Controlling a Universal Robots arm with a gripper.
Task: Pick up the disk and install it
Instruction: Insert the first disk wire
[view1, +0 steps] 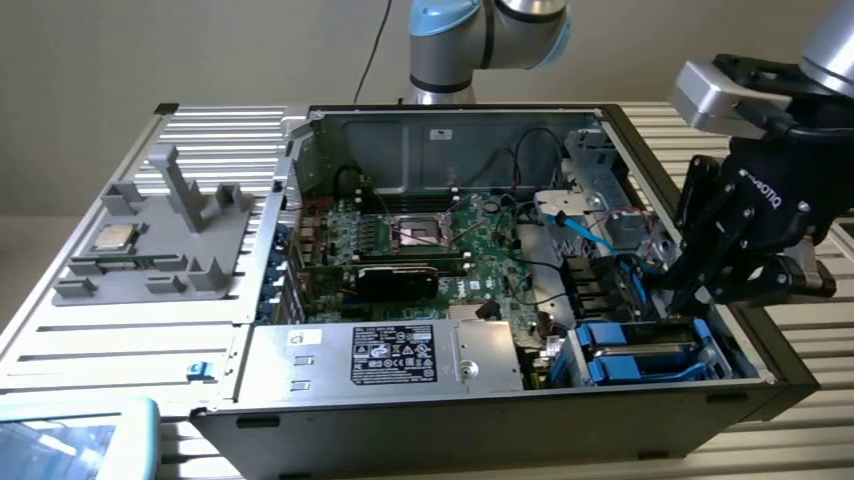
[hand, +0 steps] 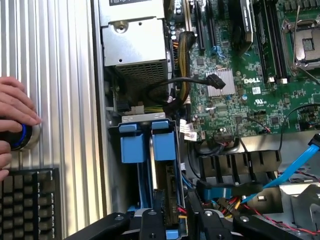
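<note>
The disk stands on edge in the drive bay at the corner of the open computer case, its blue carrier tab beside the tab of a second carrier. In the exterior view the disk sits low in the bay at the case's near corner on that view's right. My gripper straddles the end of the disk, with the black fingers open and a gap on one side of the drive. The gripper hangs just above the bay.
A silver power-supply box lies beside the bay, with the green motherboard behind it. Loose blue cables run over the bay area. A grey fixture holds a CPU chip. A person's hand rests by a keyboard.
</note>
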